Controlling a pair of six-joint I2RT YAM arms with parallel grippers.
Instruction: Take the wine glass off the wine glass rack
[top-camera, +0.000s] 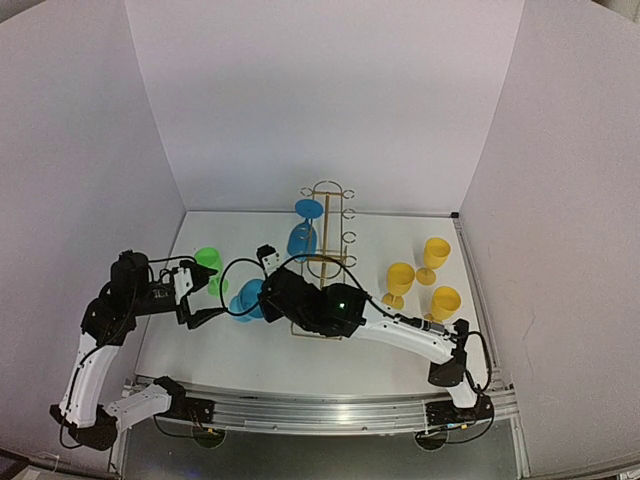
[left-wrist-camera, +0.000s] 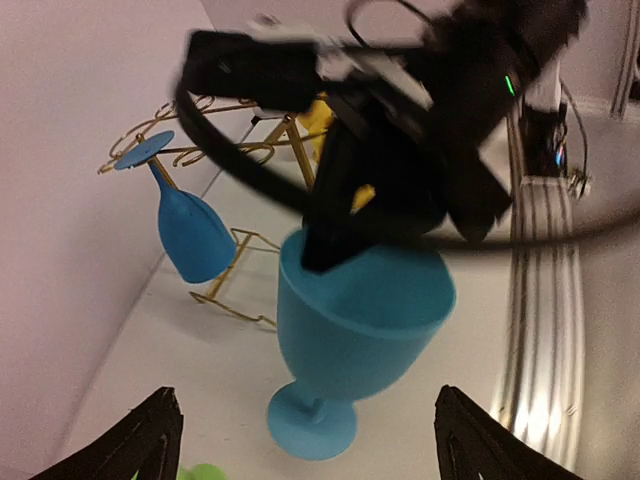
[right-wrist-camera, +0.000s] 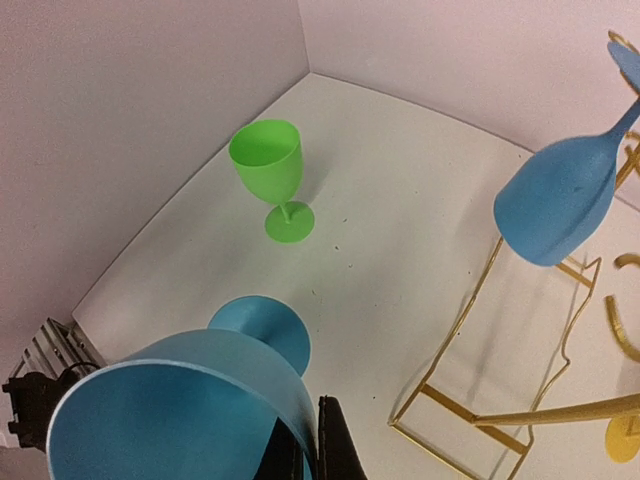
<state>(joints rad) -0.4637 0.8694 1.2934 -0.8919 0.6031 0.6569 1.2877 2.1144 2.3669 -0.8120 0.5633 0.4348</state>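
The left gripper (top-camera: 198, 303) hangs released, its fingers spread wide and cut off at the bottom edge of its own view. A green glass (top-camera: 208, 262) stands upright at its 12 o'clock; the left wrist view catches only a sliver of it. Next is the blue glass (left-wrist-camera: 360, 320), off the rack, upright with its mouth up. The right gripper (right-wrist-camera: 308, 455) is clenched on its rim, blurred in the left wrist view. From above, that arm hides only part of the glass, and I cannot tell whether its foot touches the surface (top-camera: 230, 355). The rack (top-camera: 326, 262) runs long from 12 to 6 o'clock. The hanging glass (top-camera: 302, 238), also blue, is on its left side, foot up, bowl down, slightly tilted. Three yellow glasses (top-camera: 400, 278) at the rack's 3 o'clock show clearly only from above.
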